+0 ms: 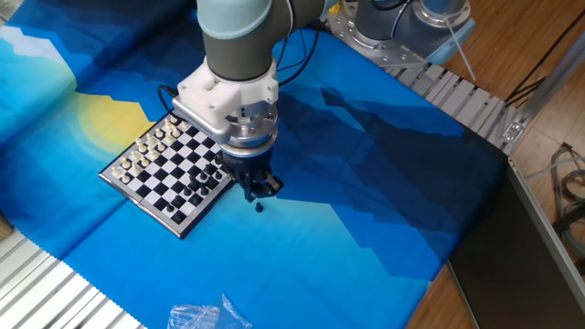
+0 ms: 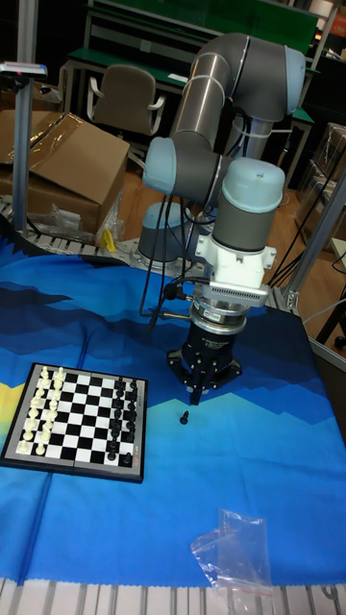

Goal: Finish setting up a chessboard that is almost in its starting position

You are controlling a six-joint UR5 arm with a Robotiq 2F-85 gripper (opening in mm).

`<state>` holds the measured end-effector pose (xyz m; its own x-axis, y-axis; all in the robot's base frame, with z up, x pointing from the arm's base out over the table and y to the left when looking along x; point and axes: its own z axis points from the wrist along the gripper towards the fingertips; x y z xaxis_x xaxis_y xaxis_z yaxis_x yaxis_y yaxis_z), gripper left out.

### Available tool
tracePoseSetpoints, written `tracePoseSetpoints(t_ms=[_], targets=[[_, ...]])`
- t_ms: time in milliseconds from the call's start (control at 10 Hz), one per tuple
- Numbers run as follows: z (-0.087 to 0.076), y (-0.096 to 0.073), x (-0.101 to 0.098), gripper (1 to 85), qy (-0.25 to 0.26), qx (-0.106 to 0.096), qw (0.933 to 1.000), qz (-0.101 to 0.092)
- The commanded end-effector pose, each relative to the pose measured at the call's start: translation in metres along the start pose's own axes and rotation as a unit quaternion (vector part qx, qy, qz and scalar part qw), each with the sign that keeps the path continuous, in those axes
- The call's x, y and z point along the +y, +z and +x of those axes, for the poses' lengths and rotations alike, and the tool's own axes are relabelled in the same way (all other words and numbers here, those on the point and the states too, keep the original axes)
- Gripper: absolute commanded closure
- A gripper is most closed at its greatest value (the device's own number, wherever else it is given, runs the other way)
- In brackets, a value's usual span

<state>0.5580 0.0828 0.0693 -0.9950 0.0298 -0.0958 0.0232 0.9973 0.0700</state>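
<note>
Gripper (image 2: 200, 392) points straight down over the blue cloth (image 1: 366, 210), just off the board's black-piece side. Its fingers have nothing visibly held between them; how far apart they stand cannot be told from either view. A lone black piece (image 2: 184, 417) stands upright on the cloth just below and beside the fingertips, apart from them, in the strip between gripper and board (image 2: 19, 456). The board lies flat on the cloth, towards the side of the yellow sun print (image 1: 110, 119). White pieces (image 2: 42, 408) fill two rows along the edge far from the gripper; black pieces (image 2: 121, 418) stand along the near edge, where the front end of the rows looks sparser, though which square is open cannot be told. Middle squares are bare. A crumpled clear plastic bag (image 2: 234, 553) lies on the cloth near its front edge, well apart from board and gripper; what it contains cannot be told.
</note>
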Motion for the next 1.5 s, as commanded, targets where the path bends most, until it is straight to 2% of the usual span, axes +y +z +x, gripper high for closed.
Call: tracePoseSetpoints(t_ms=[0, 100, 500, 700, 1400], targets=[[0.000, 0.002, 0.002, 37.7, -0.004, -0.002, 1.0000, -0.008], [0.001, 0.004, -0.001, 37.7, -0.007, -0.002, 1.0000, -0.003], [0.003, 0.017, 0.002, 38.3, -0.004, -0.009, 0.9999, -0.011], [0.009, 0.027, -0.005, 43.0, -0.010, -0.007, 0.9999, 0.002], [0.017, 0.049, 0.000, 46.3, -0.015, -0.008, 0.9999, 0.000]])
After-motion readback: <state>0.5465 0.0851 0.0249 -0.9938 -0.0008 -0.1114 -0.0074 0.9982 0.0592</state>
